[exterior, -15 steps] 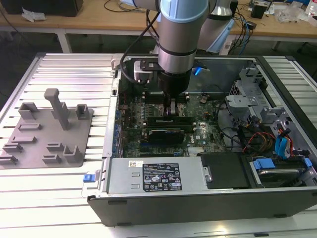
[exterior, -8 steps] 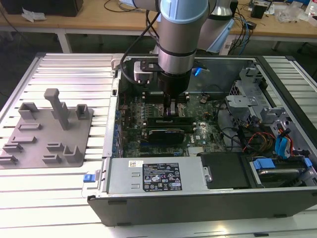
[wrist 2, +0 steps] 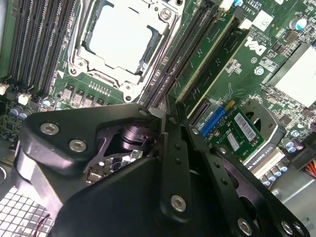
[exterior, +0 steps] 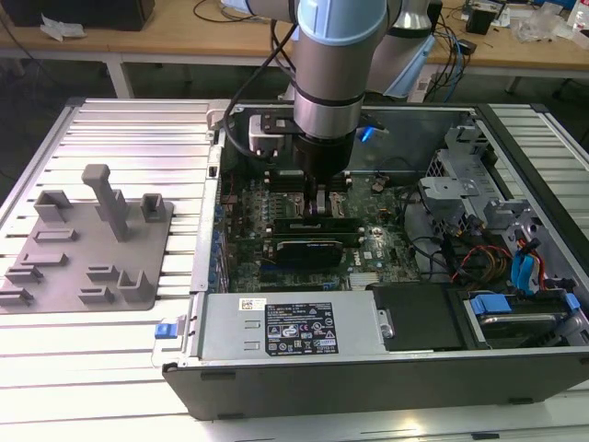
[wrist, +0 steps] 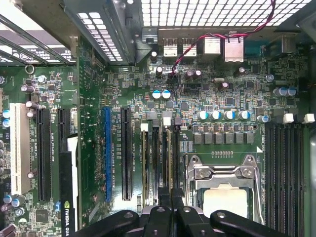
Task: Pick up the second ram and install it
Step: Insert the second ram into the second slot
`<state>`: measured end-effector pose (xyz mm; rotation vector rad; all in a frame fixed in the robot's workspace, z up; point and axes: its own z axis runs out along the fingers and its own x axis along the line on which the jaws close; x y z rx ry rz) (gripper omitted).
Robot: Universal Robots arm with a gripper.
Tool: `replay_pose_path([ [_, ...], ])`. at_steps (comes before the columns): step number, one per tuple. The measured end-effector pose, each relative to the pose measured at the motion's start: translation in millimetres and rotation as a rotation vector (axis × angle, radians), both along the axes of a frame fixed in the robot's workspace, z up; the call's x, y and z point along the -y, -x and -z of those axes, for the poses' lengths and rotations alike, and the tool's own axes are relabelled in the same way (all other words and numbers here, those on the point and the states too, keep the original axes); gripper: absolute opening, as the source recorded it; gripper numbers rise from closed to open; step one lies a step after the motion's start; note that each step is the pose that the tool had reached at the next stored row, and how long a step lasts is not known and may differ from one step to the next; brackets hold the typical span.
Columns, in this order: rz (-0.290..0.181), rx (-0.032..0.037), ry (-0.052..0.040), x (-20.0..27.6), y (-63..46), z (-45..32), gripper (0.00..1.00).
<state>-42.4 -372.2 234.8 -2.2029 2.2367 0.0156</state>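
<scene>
Black, empty memory slots lay on either side of the second ram, which stood on edge in its own slot straight under the gripper. In the first wrist view we saw it edge-on, as a thin pale line: its long axis ran from a white latch well ahead of the gripper, along the slot, and into the narrow seam between its fingers, so the stick lay lengthwise through the grip, not across it. The processor socket sat just to one side of the gripper, one slot beyond the stick; the blue expansion slot lay well off on the other side. Those fingers were drawn almost together, only a sliver left between them, and we judged them to be pinching the stick's top edge near its middle, though the contact itself was hidden beneath them. In the exterior view the gripper was sunk low inside the open computer case, just beside the black-shrouded expansion card, with the grey fixture plate well away from it outside the case
</scene>
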Motion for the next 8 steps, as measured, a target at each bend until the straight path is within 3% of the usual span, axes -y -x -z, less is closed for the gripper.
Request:
replay_pose_path([
  [8,0.0,0.0001,0.0,0.0,0.0,3.8,0.09],
])
